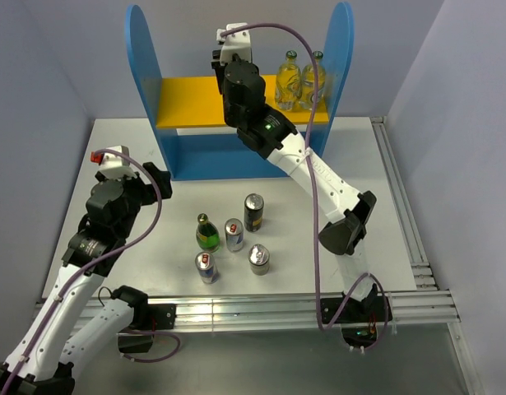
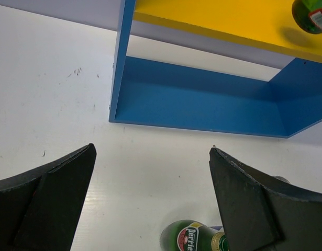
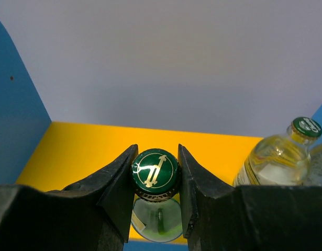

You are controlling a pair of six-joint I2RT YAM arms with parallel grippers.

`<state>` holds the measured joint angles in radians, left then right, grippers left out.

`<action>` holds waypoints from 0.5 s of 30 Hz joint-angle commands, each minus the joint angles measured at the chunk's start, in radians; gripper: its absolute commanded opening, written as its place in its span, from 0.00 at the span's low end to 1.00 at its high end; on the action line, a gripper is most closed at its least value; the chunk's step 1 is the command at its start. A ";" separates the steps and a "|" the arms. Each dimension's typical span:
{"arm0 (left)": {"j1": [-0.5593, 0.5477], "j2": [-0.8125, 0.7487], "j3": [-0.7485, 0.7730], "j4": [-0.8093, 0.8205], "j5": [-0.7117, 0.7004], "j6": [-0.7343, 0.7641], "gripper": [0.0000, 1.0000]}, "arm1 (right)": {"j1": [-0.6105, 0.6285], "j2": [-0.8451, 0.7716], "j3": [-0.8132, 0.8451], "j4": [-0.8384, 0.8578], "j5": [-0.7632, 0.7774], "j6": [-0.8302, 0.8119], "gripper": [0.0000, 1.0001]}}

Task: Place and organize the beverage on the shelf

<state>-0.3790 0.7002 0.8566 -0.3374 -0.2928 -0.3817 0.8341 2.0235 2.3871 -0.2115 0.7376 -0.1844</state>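
Your right gripper (image 3: 156, 157) pinches a bottle (image 3: 157, 219) by its green cap mid-frame; left gripper (image 2: 151, 152) wide open, empty, Perrier bottle (image 2: 195, 238) bottom centre.

bright, even light from above; the desk (image 1: 187, 206) glares white, shadows faint. wrist views sharp; dark jaws lose detail.

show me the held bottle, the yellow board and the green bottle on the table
held bottle (image 3: 155, 168), right wrist view, on its green cap
yellow board (image 1: 191, 100), top view, bare left part
green bottle (image 1: 208, 237), top view, on its body
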 commanded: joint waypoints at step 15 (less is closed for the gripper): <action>0.002 0.022 0.004 0.008 0.027 0.020 0.96 | -0.073 0.087 0.132 0.184 -0.136 0.109 0.00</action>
<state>-0.3790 0.7246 0.8566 -0.3435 -0.2848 -0.3786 0.7601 2.1365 2.4485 -0.1513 0.6334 -0.0967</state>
